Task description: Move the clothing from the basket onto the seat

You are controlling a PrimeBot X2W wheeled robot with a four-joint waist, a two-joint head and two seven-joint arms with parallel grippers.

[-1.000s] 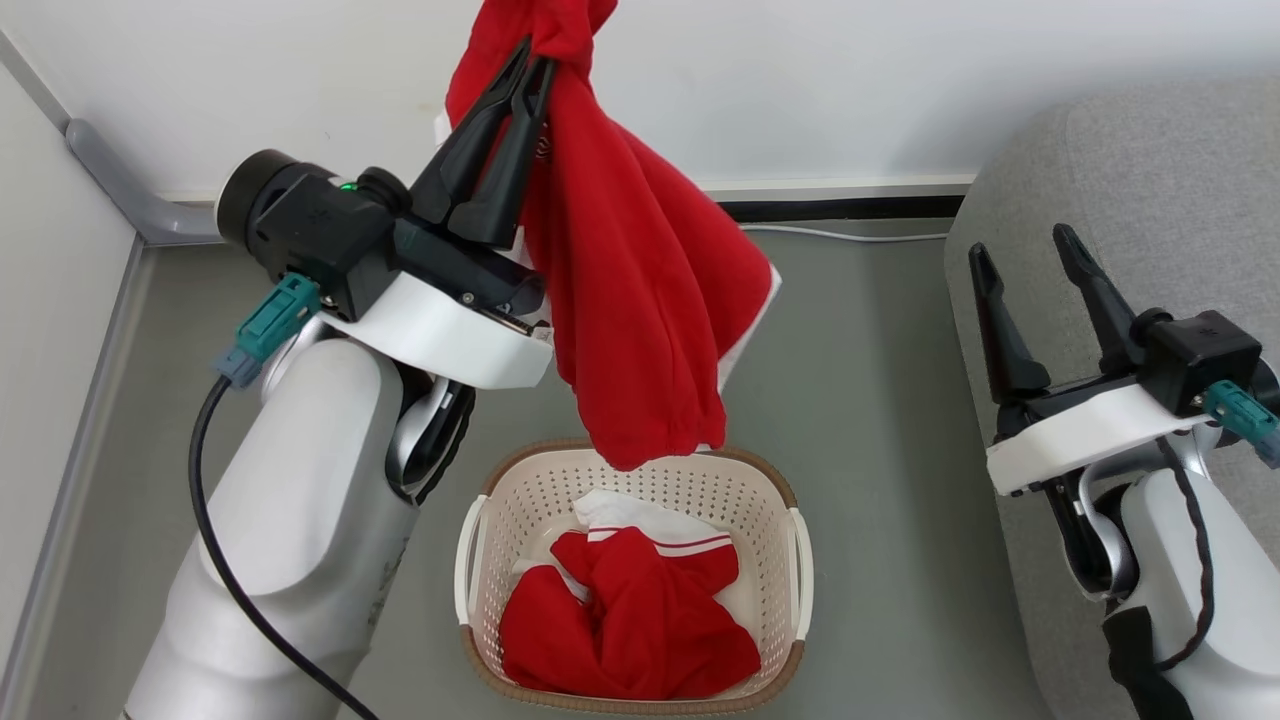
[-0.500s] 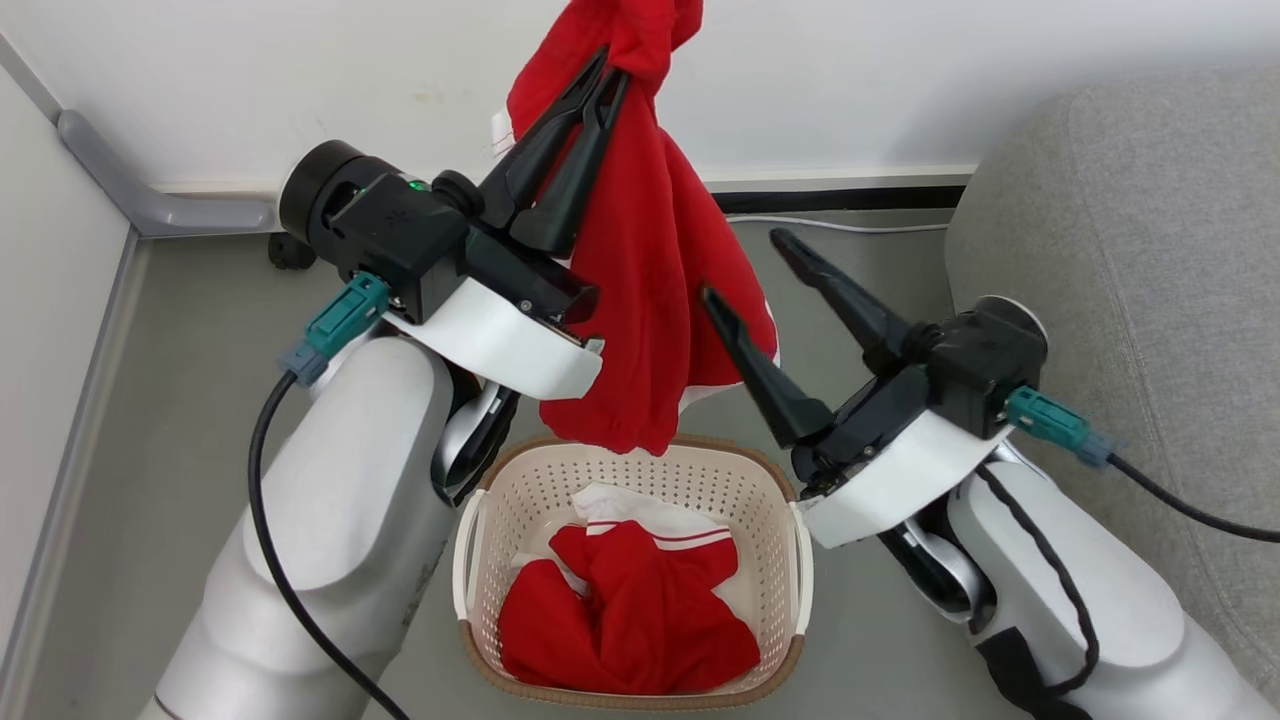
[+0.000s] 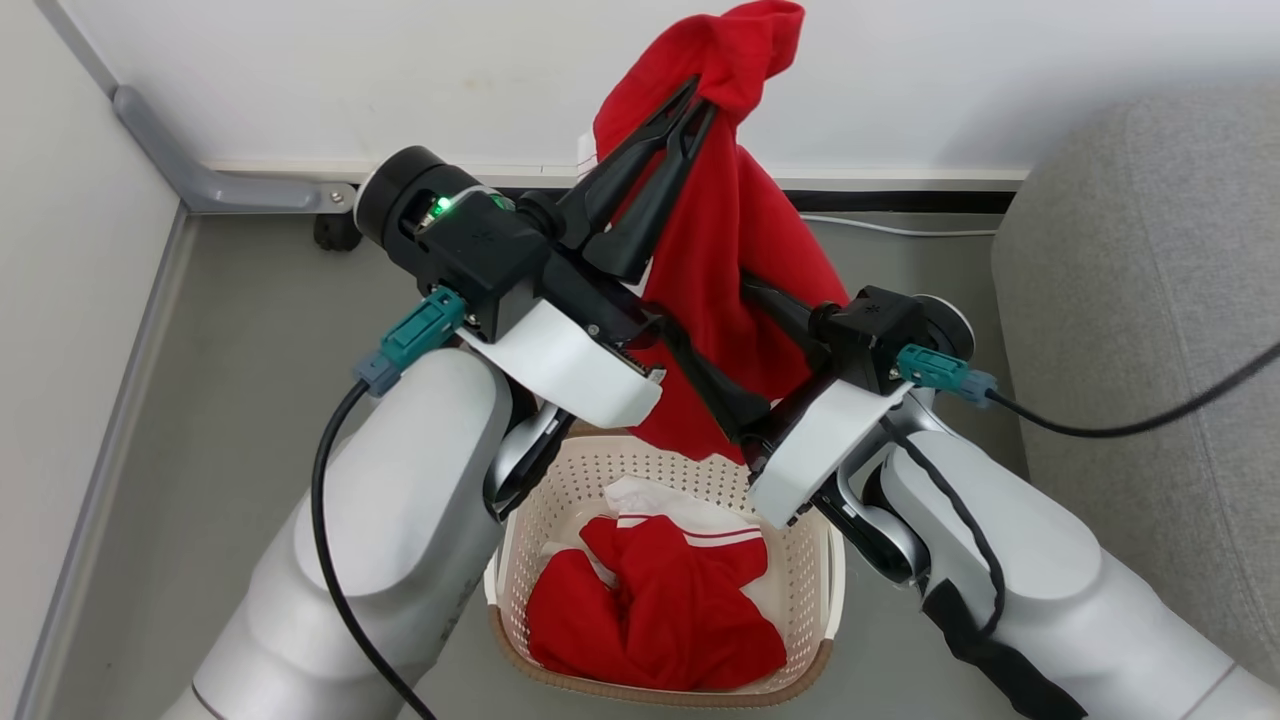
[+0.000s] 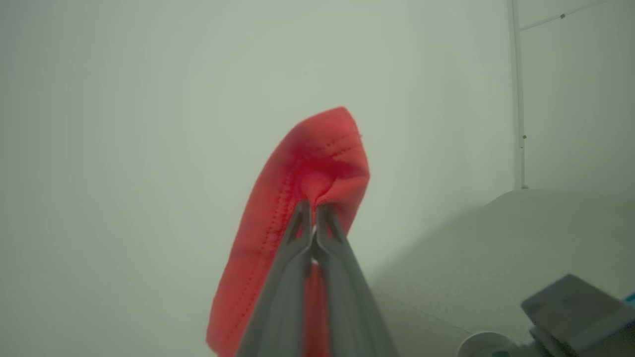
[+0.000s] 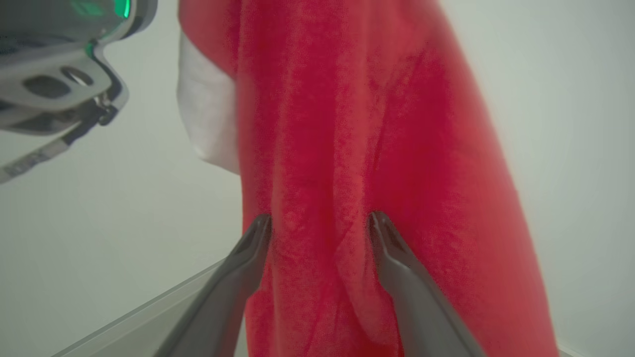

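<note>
Right wrist view: right gripper [image 5: 320, 220] spread, 2 fingers [image 5: 248, 258] straddling a fold of the hanging bright red fabric garment [image 5: 347, 124], pinched above by the left gripper [image 3: 697, 95]. Below them sits the cream perforated plastic basket [image 3: 812, 560]; farther right, the grey woven sofa [image 3: 1150, 300]. If left releases before right clamps, the cloth likely drops back.

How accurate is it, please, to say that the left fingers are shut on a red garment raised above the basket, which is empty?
The basket is not empty: the head view shows a second red garment lying in it. The rest holds: the left fingers are shut on a red garment raised above the basket.
</note>
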